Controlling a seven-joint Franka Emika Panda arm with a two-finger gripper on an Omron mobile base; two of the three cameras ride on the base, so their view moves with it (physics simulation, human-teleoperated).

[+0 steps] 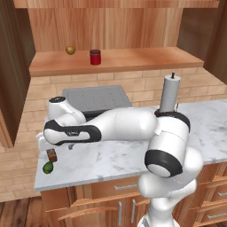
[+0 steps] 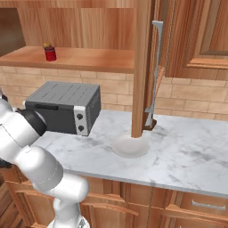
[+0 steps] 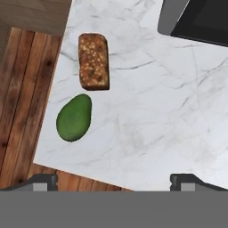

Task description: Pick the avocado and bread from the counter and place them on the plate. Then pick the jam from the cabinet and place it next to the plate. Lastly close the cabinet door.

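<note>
Two items by counter (image 3: 147, 111) corner | avocado (image 3: 74, 117) | bread (image 3: 93, 61) | toaster oven (image 3: 196, 20) beyond

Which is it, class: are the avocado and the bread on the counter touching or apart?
Apart. The hand view shows a thin strip of bare marble counter between the avocado and the bread.

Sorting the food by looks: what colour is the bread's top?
Brown, speckled with lighter bits, on the bread; the hand view shows it best.
</note>
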